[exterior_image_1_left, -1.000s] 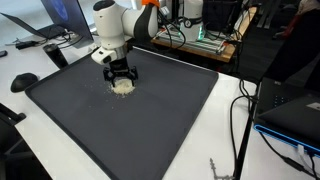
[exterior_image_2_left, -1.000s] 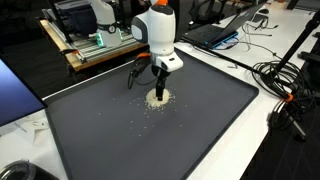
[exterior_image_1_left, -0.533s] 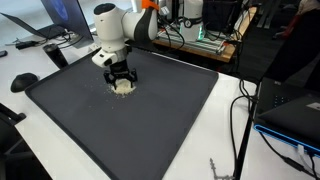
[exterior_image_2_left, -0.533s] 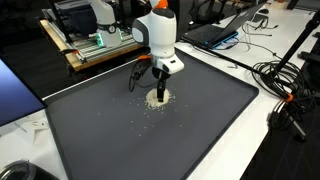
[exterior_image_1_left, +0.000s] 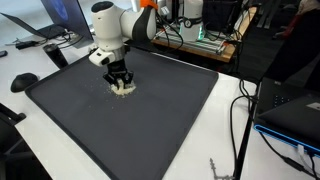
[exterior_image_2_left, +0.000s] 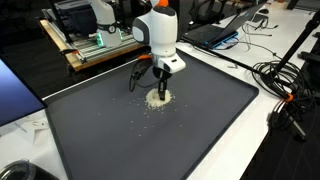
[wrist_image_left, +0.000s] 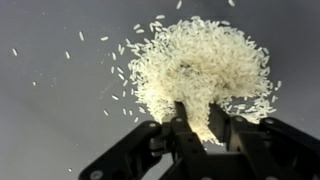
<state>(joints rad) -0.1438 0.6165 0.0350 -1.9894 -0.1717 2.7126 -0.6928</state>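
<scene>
Lab clutter rings your workspace: a laptop (exterior_image_2_left: 215, 32) and loose cables (exterior_image_2_left: 285, 75) sit out on the white table (exterior_image_1_left: 228, 135), while a dark grey mat (exterior_image_1_left: 150, 125) covers the middle and gives the pale grains a plain, high-contrast bed. On that mat, toward its far side in both exterior views and well away from every edge, lies the pile of rice (wrist_image_left: 200, 60), a low heap with a halo of stray grains (exterior_image_2_left: 148, 109) spilled just beside it.

You have the gripper (wrist_image_left: 197, 112) pointing straight down onto the heap, and that makes sense: loose grains lie flat and offer no side to approach, so the only way in is from above, tips touching the mat. In the exterior views the fingers (wrist_image_left: 182, 122) bite into the middle of the pile, where the tips can reach the mat.

They stand drawn close together, only a narrow slot between them, and that slot is filled with rice, so you are pinching a small wedge of grains. How firmly they hold is not something the pictures settle

The white arm (exterior_image_1_left: 110, 30) rises clear behind the heap
</scene>
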